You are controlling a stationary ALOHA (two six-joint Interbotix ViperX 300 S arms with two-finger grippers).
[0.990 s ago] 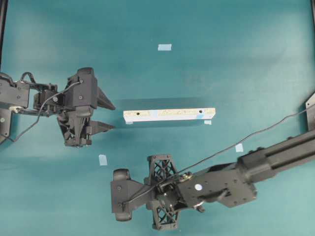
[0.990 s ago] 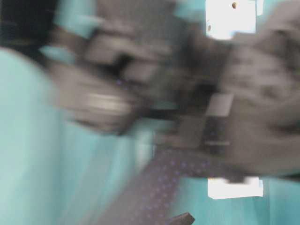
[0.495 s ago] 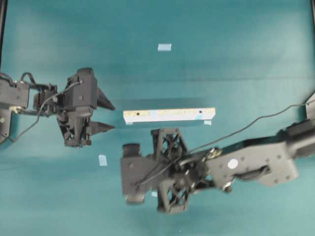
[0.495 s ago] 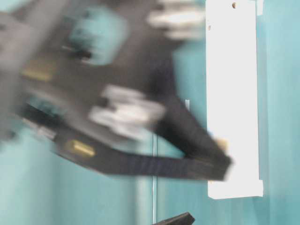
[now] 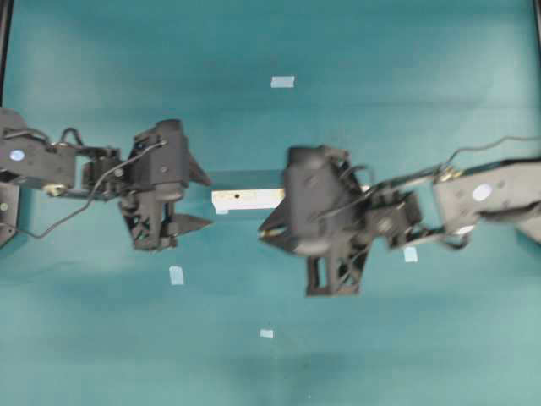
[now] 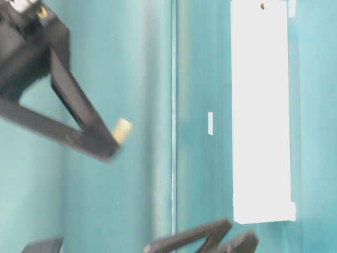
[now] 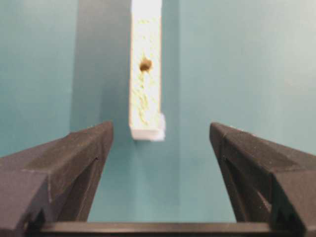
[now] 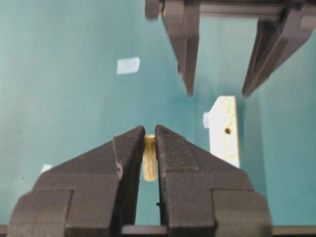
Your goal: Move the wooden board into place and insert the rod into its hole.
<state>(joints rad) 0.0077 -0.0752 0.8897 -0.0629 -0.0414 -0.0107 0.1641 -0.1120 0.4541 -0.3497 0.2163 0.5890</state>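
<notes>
Board (image 5: 245, 200) on edge, R end effector (image 5: 272, 233) w/ rod (image 8: 149, 165) overhanging it.

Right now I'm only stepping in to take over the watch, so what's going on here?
The right gripper is shut on the rod, a short cream peg, and hangs over the wooden board, which stands on its long edge on the teal table. The left gripper is open, its fingers on either side of the board's near end without touching it. The hole there is empty.

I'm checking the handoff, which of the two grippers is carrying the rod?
The right gripper: its jaws are shut on the rod. The left gripper stands open, facing the board end.
</notes>
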